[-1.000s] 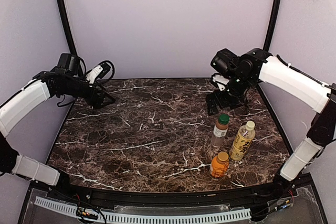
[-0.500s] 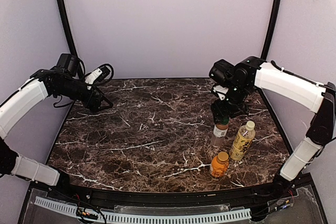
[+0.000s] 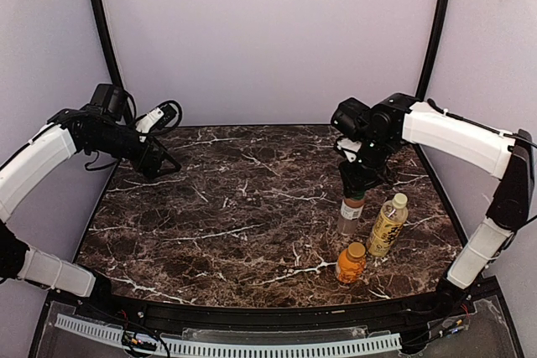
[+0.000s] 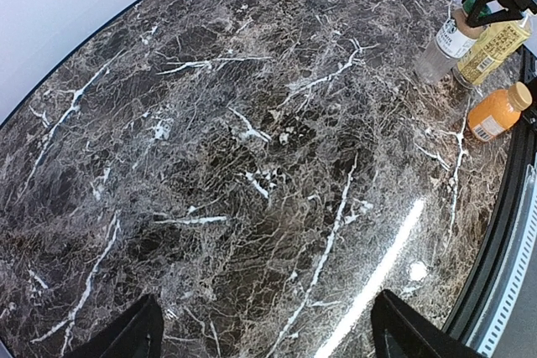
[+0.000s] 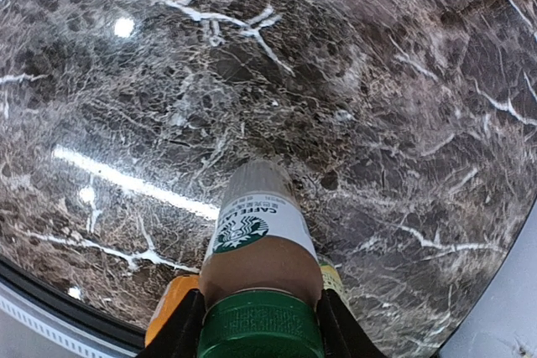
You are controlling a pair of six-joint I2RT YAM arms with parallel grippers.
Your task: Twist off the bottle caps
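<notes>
Left arm: raised over the far-left corner of the tabletop (image 3: pixel 235 224). Left pincer (image 3: pixel 164 161) has its fingers (image 4: pixel 126 337) wide apart with nothing between them, only bare marble beneath in its wrist view.

Middle of tabletop: dark brown marble with white veining.

Right side, three bottles standing upright in a tight cluster, near the right edge:
- brownish bottle (image 3: pixel 350 215), white label with a green round logo, farthest back of the three.
- short orange bottle (image 3: pixel 350 264), orange cap, nearest the front edge, just in front of the brownish one.
- yellow-labelled bottle (image 3: pixel 387 225), pale cap, tallest, just right of the other two.

Right arm: reaches in from the right and points down over the brownish bottle. Right pincer (image 3: pixel 356 189) sits on top of it. In the right wrist view its two fingers press either side of the green cap (image 5: pixel 260 329), so it is clamped on that cap. Cap sits on the bottle neck. The orange and yellow-labelled bottles also have their caps on, untouched.
</notes>
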